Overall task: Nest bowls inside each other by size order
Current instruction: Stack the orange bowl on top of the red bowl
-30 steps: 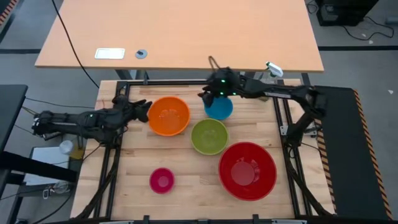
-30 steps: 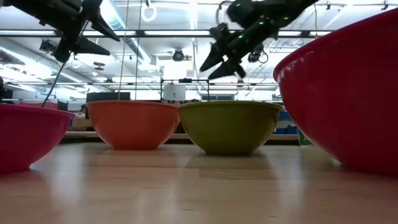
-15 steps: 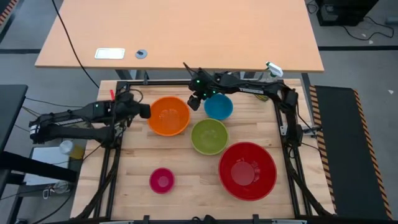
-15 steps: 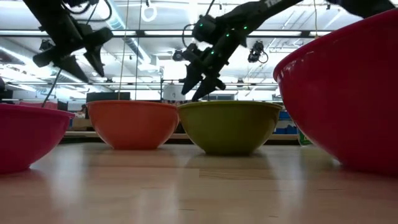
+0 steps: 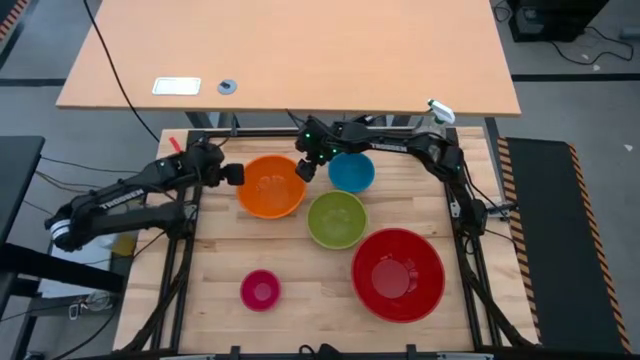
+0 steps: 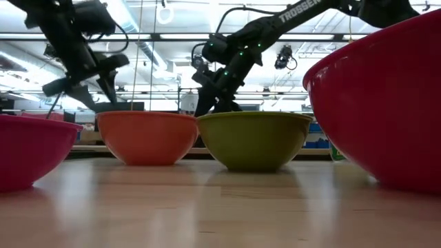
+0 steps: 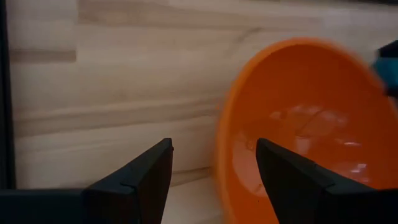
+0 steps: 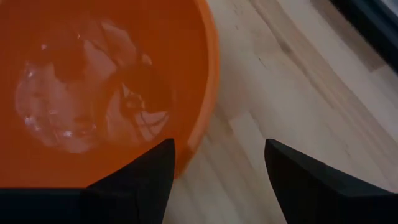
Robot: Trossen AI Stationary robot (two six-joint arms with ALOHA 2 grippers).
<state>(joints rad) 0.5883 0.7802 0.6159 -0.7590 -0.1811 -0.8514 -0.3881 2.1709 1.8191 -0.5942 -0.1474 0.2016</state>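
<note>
A: Both grippers sit at the orange bowl. We log the left gripper at the bowl's left rim, fingers spread wide; its wrist view shows the rim running between the two dark fingers, untouched. The right gripper hangs over the right rim, also spread wide, with the rim between its fingers.

B: Agreed. Now the bowls, largest down. We note the red bowl at the near right of the table; in the low view it is cut off by the picture's edge, only its left wall showing.

A: The orange bowl stands at the far left. The green bowl sits mid-table, just beside both orange and red; whether the rims touch we cannot tell.

B: The blue bowl is at the far edge behind the green. In the low view it is hidden behind the green bowl.

A: The pink bowl stands alone near the front left, well apart from the rest. In the low view only its right part shows.

B: None nested; all five sit upright, apart.
</note>
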